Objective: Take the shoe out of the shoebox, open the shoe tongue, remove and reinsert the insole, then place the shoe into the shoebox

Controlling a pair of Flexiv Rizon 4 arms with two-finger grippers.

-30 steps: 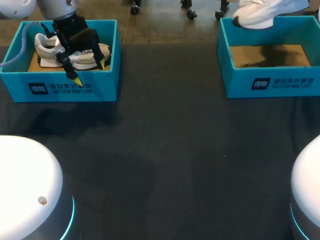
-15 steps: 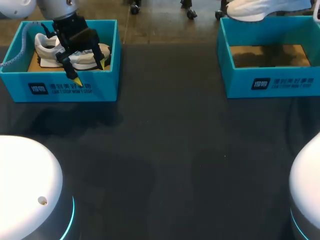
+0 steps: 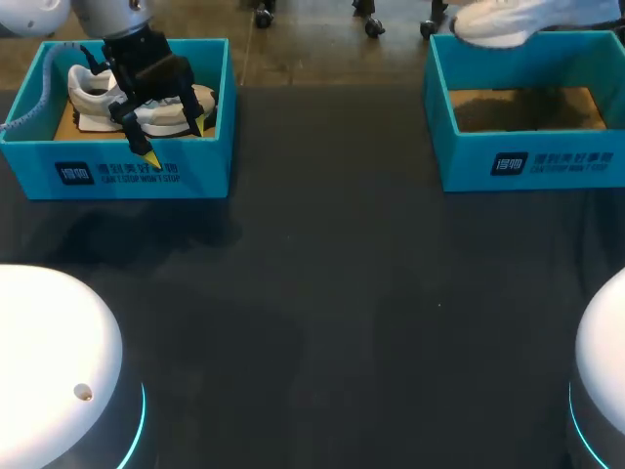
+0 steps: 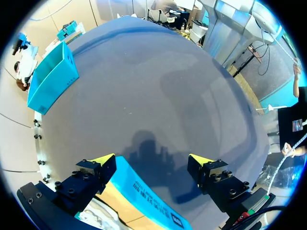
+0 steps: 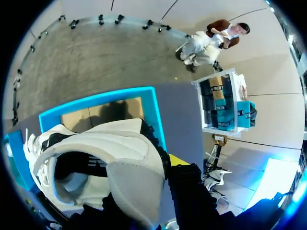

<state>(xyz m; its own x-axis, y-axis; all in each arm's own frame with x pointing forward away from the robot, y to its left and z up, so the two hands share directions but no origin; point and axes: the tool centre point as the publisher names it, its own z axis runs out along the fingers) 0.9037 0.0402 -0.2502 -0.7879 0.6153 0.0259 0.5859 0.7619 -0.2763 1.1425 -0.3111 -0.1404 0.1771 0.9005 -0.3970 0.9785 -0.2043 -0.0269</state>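
**Step in hand: putting the shoe into the shoebox.** The right claw (image 5: 153, 177) grips a white lace-up sneaker (image 3: 498, 21) and holds it in the air above the open teal cardboard shoebox (image 3: 527, 161), whose brown floor lies bare. The left claw (image 3: 176, 140) hangs with its fingers spread wide and nothing between them, over a second teal shoebox (image 3: 117, 174) that holds a white sneaker with black trim (image 3: 93, 93).

**Next move, as a judgement:** set the held sneaker down in the open shoebox, then let go of it.

**Hidden:** the head view cuts off the sneaker's upper part and the whole right claw. The right wrist view shows only one yellow tip, the other being behind the heel, so the grip is inferred.
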